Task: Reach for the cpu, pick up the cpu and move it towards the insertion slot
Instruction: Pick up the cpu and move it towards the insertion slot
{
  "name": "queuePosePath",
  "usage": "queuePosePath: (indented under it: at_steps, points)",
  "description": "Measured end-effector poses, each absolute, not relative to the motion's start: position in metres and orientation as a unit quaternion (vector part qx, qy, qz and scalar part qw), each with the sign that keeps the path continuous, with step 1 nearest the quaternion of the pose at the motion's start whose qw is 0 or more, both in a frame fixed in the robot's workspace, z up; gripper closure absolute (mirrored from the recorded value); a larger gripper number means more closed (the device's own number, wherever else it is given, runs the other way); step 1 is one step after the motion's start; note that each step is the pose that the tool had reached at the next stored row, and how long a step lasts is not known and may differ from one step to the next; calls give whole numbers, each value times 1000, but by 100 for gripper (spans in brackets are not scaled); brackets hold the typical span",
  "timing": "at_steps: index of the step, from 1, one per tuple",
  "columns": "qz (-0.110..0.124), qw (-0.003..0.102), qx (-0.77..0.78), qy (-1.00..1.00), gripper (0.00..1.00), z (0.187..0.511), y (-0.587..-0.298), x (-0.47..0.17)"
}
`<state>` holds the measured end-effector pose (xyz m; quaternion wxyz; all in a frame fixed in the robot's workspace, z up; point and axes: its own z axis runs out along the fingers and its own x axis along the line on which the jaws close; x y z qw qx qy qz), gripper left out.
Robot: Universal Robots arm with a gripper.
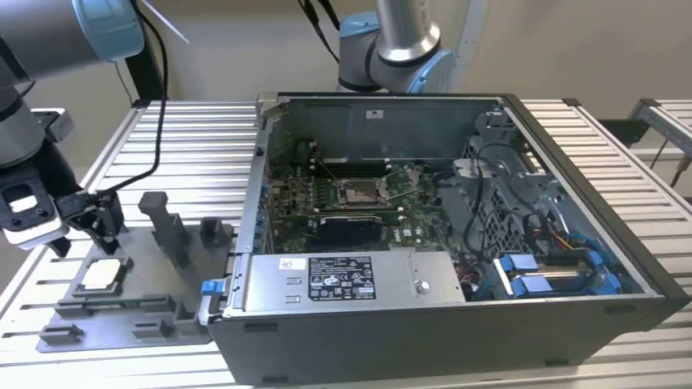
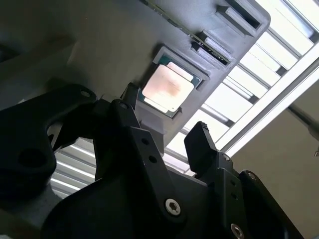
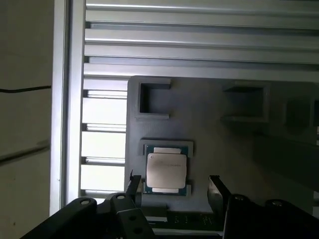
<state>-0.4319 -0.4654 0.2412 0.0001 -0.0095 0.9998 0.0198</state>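
The cpu point(image 1: 100, 275) point(image 2: 168, 89) point(image 3: 167, 169) is a small silvery square chip lying flat in a shallow nest of the grey fixture plate point(image 1: 119, 320), at the exterior view's left. My gripper point(image 1: 87, 245) point(image 2: 164, 124) point(image 3: 174, 185) hangs just above the chip and is open, its two black fingers point(image 3: 215, 188) spread a little wider than the chip and holding nothing. The insertion slot point(image 1: 364, 191), a shiny silver frame with a dark centre, sits on the motherboard inside the open computer case, well to the exterior view's right of the gripper.
Upright grey fixture blocks point(image 1: 170, 228) stand on the plate between the gripper and the computer case point(image 1: 433, 332). The case's wall point(image 1: 259, 186) rises beside the plate. A second arm's base point(image 1: 395, 49) stands behind the case. Everything rests on a slatted aluminium table point(image 1: 184, 146).
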Motion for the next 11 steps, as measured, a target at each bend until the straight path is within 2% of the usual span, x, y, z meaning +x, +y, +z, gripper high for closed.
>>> queuePosePath:
  at_steps: [11]
  points:
    - [20, 0, -9, 1000, 0, 228, -467, -433]
